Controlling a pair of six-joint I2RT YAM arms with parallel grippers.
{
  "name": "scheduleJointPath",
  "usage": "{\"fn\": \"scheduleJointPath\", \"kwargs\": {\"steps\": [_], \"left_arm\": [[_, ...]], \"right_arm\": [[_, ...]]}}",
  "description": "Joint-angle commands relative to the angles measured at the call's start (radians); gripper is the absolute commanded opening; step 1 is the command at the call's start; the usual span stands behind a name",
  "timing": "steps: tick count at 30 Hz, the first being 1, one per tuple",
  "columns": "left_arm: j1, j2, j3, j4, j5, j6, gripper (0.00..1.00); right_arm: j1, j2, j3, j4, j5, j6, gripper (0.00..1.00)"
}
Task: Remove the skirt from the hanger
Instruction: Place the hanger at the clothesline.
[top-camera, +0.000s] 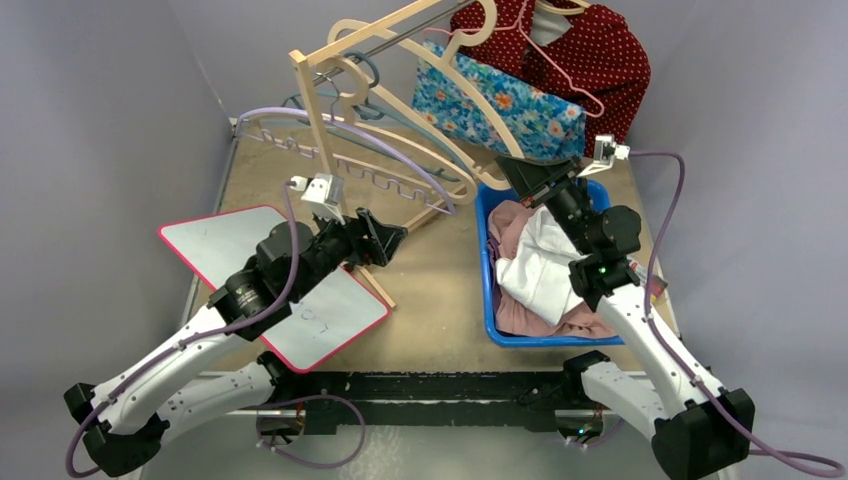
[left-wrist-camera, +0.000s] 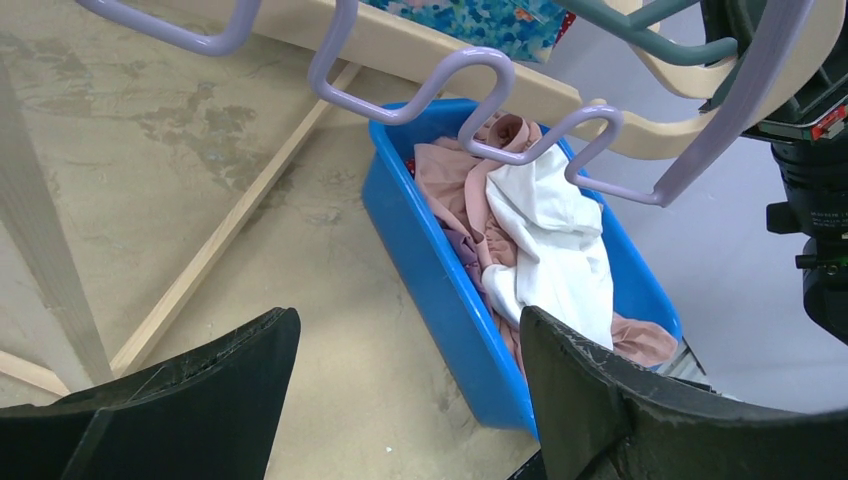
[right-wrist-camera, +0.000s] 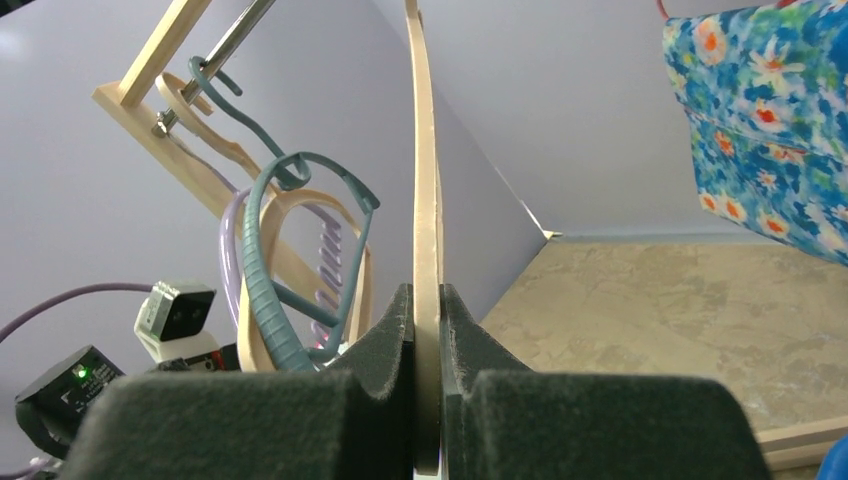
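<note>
The blue floral skirt (top-camera: 505, 100) hangs on the wooden rack (top-camera: 312, 95) at the back, next to a red dotted garment (top-camera: 595, 55). It also shows in the right wrist view (right-wrist-camera: 770, 110). My right gripper (top-camera: 530, 182) is shut on the lower end of a pale wooden hanger (right-wrist-camera: 427, 180), just below the skirt; in the right wrist view the gripper (right-wrist-camera: 428, 300) has both pads pressed on the wood. My left gripper (top-camera: 388, 240) is open and empty above the table by the rack's foot; in the left wrist view the gripper (left-wrist-camera: 410, 330) holds nothing.
A blue bin (top-camera: 487, 290) with pink and white clothes stands at the right, also in the left wrist view (left-wrist-camera: 430, 270). Purple (left-wrist-camera: 480, 70) and teal (right-wrist-camera: 265, 290) hangers hang on the rack. A white board with a pink edge (top-camera: 230, 245) lies at the left.
</note>
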Motion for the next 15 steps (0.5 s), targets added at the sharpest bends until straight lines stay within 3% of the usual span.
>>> {"fn": "scheduleJointPath", "kwargs": {"steps": [1,9,15], "left_arm": [[-0.001,-0.033,0.041,0.042,-0.045,-0.007,0.8],[-0.001,-0.041,0.033,0.046,-0.056,-0.015,0.81],[-0.001,-0.017,0.028,0.069,-0.035,-0.024,0.81]], "right_arm": [[-0.001,0.023,0.067,0.048,-0.074,0.027,0.0],[0.002,0.049,0.107,-0.055,-0.127,-0.026,0.0],[0.008,0.04,0.102,-0.047,-0.139,0.037,0.01]]}}
